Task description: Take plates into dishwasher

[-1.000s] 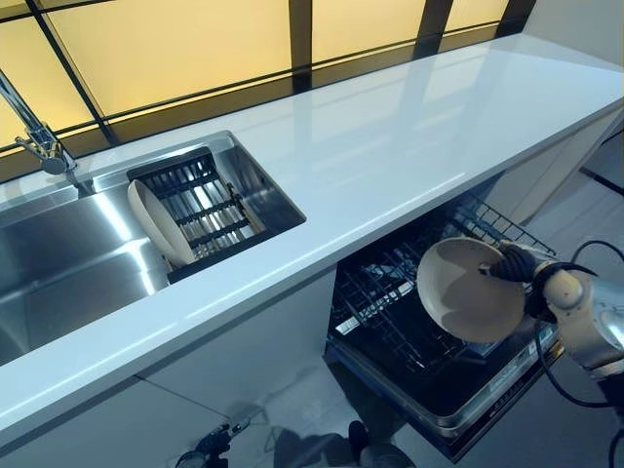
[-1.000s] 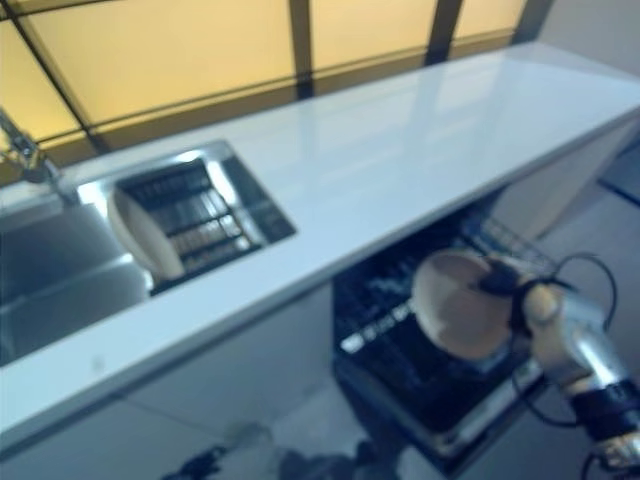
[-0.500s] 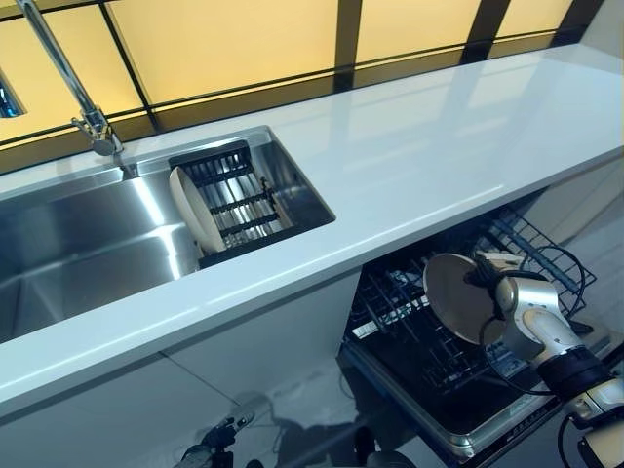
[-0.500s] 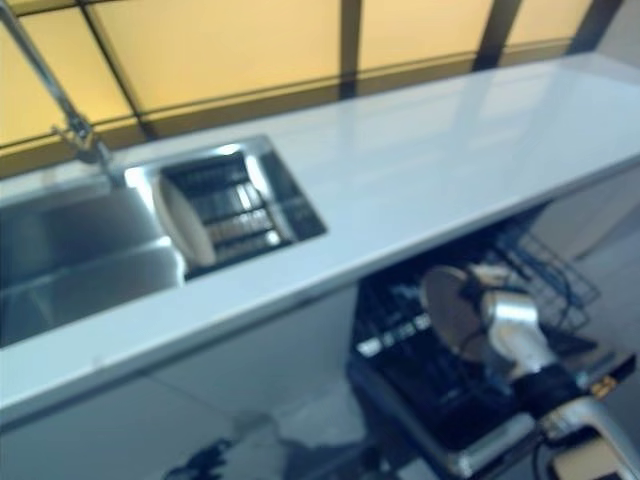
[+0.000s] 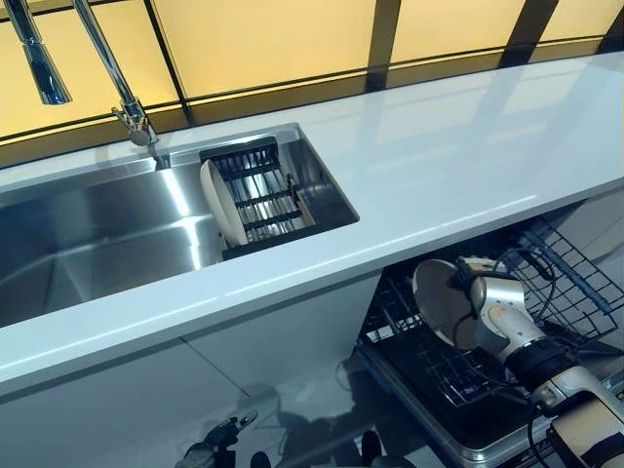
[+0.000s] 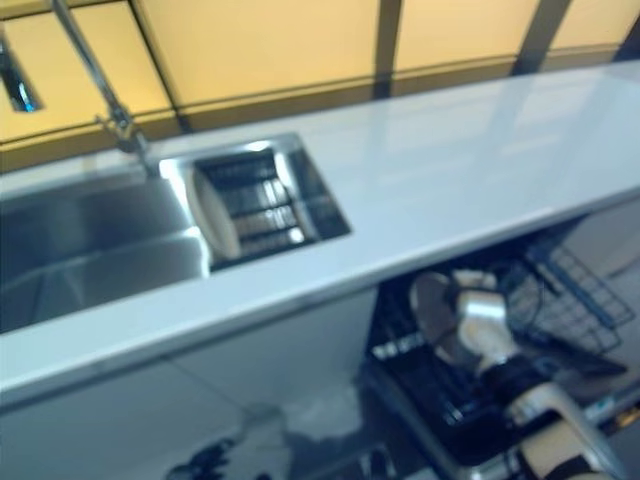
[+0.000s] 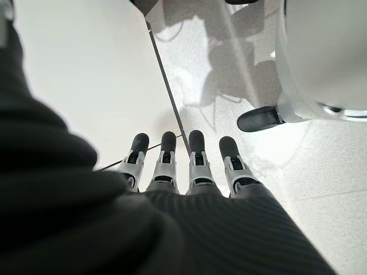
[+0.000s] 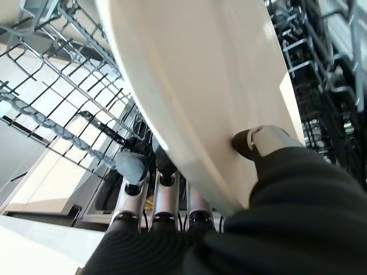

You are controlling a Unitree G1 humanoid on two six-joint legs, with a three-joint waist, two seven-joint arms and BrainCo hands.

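A cream plate (image 5: 435, 298) stands nearly upright among the wires of the pulled-out dishwasher rack (image 5: 429, 363) below the counter. My right hand (image 5: 486, 300) is shut on the plate. In the right wrist view the thumb (image 8: 256, 140) presses the plate's (image 8: 195, 74) face and the fingers (image 8: 135, 167) curl behind its rim. A second cream plate (image 5: 222, 203) leans on edge in the dark drain rack (image 5: 263, 190) inside the sink. My left hand (image 7: 189, 166) hangs open near the floor, beside the white cabinet front.
The steel sink (image 5: 97, 234) with a tall faucet (image 5: 112, 68) is at the left of the white countertop (image 5: 439, 146). A wire basket (image 5: 565, 283) sticks out at the right of the dishwasher. Its tray edge (image 5: 458, 439) juts toward me.
The camera has swung, shifting the whole scene right. My right hand has lowered the plate into the dishwasher rack and turned it more upright.
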